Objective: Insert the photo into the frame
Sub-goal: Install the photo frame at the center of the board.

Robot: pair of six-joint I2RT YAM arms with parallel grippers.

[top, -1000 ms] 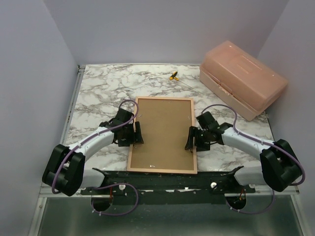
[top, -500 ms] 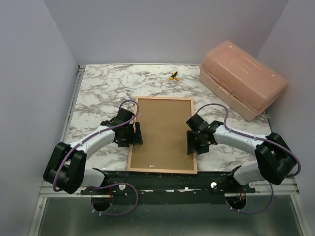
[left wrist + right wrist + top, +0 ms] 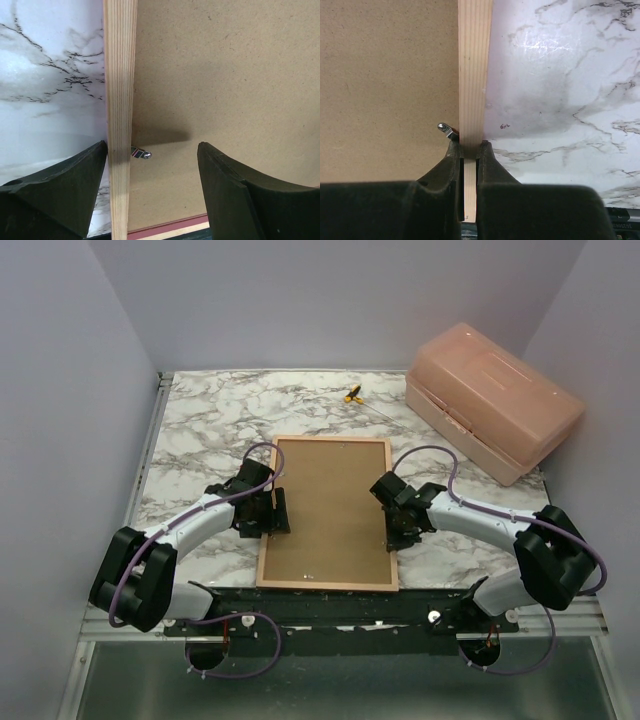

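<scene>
On the worktop [image 3: 200, 440] the frame [image 3: 330, 586] lies back-up with the brown backing board [image 3: 330, 510] seated and the photo hidden from me, so, with my right jaws pinching its right rail and my left jaws spread astride the left one, I'd keep it flat and avoid snagging the small metal tab [image 3: 447, 130].

A salmon plastic box [image 3: 495, 410] with its lid closed sits on a white, grey-veined marble table [image 3: 200, 440]. To the left of the box, near its far end but apart from it, lies a small yellow-and-black object [image 3: 352, 394], too small to identify. Left of the box and nearer the camera, a plain brown backing board [image 3: 330, 510] lies flat, with a small metal tab [image 3: 141, 153] at its edge.
</scene>
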